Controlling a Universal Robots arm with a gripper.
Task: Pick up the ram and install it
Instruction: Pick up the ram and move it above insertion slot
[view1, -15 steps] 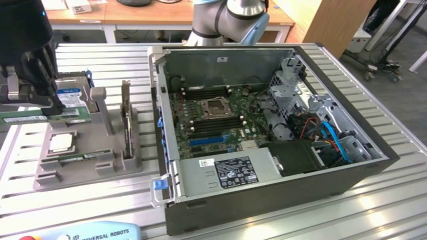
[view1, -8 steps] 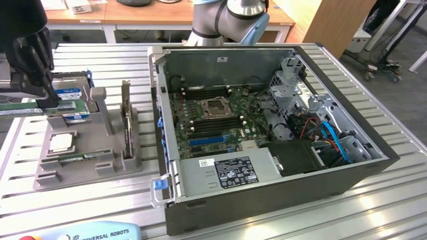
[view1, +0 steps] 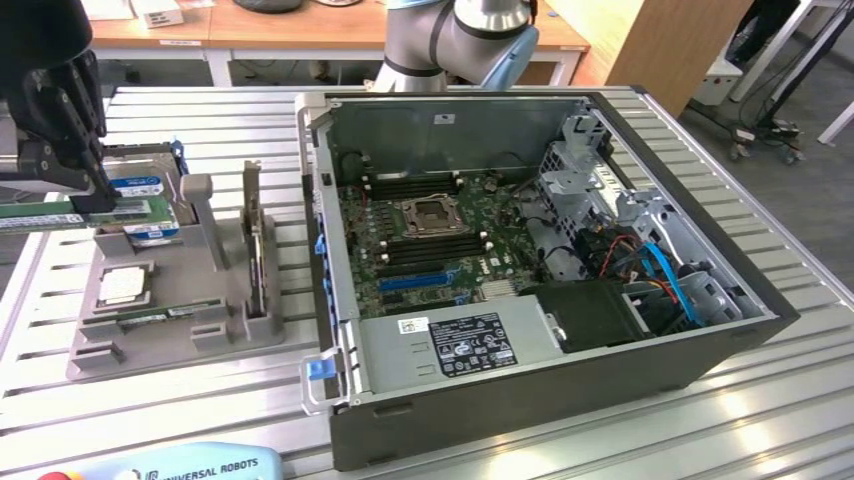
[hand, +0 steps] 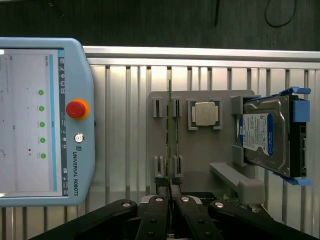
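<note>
1. Nearest the exterior camera, a pale-blue teach pendant (view1: 174, 465) lies on the slatted aluminium table (view1: 774, 400).
2. Beyond it, toward the exterior view's left, a grey plastic parts holder (view1: 174, 345) rests on the table. It carries a square silver processor chip (view1: 120, 285). A second green memory stick (view1: 167, 315) sits in a slot on the camera side of the chip.
3. Over the holder's far end hangs the black two-finger gripper (view1: 91, 200), fingers pointing down.
   - The jaws are clamped on the ram (view1: 34, 217), a long, thin green circuit-board stick.
   - The ram is gripped near mid-length, held level and raised clear of the holder.
   - A silver hard drive with a blue label (view1: 140, 185) stands in the holder just beside it.
4. On the exterior view's right, an open black computer case (view1: 561, 400) lies on its side with the green motherboard (view1: 414, 235) facing up. It is well apart from the ram.
5. Behind the case stands the arm's grey base column (view1: 447, 40), and wooden desks (view1: 267, 25) lie farther back.
6. View comparison:
   - The exterior view presents the ram's long side.
   - The wrist view looks down along the black fingers (hand: 155, 215) and presents the ram (hand: 170, 130) edge-on. It appears as a thin line leaving the closed tips above the holder's (hand: 200, 160) paired slots.
   - The wrist view also gives the pendant's screen and red stop button (hand: 76, 108).
</note>
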